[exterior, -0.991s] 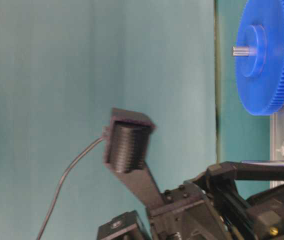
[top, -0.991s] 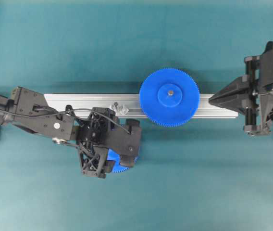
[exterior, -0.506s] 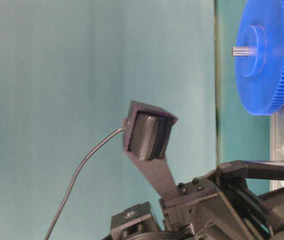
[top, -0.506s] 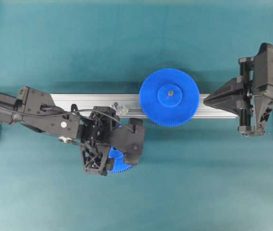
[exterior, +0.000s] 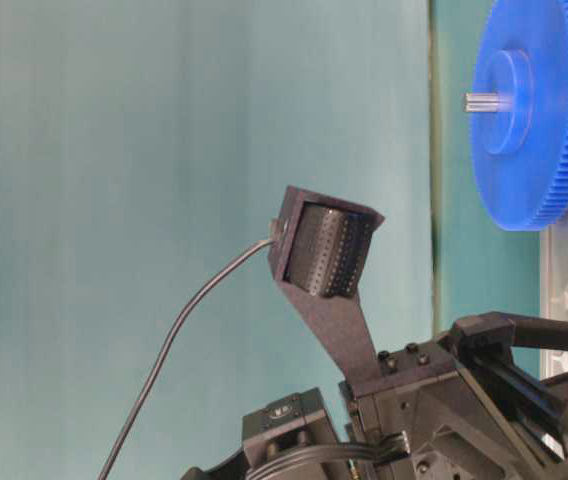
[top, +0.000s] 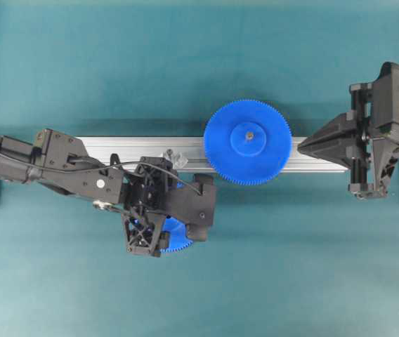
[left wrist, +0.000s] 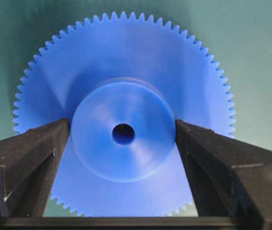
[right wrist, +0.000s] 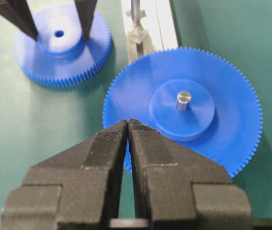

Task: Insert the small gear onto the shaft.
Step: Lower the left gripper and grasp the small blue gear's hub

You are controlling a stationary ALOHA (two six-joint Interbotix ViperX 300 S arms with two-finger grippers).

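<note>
The left gripper [left wrist: 122, 143] hangs over the small gear [left wrist: 124, 115], its 2 fingers [left wrist: 26, 153] spread wide and flanking the raised hub at 9 and 3 o'clock, a sliver of gap on each side. The gear lies flat on the green bench [top: 185, 70], mostly hidden beneath the left arm in the overhead view, where only its toothed edge [top: 178, 242] peeks out at about 6 o'clock. Just above it, at 12 o'clock, the shaft [top: 173, 156] stands on its silvery bracket on the rail [top: 115, 147]. Farther right along the rail sits the big gear [top: 247, 142] with its own centre pin. At the far right, the right gripper [right wrist: 128, 125] has its fingers pressed together, holding nothing, its tips hovering at the big gear's near edge.
</note>
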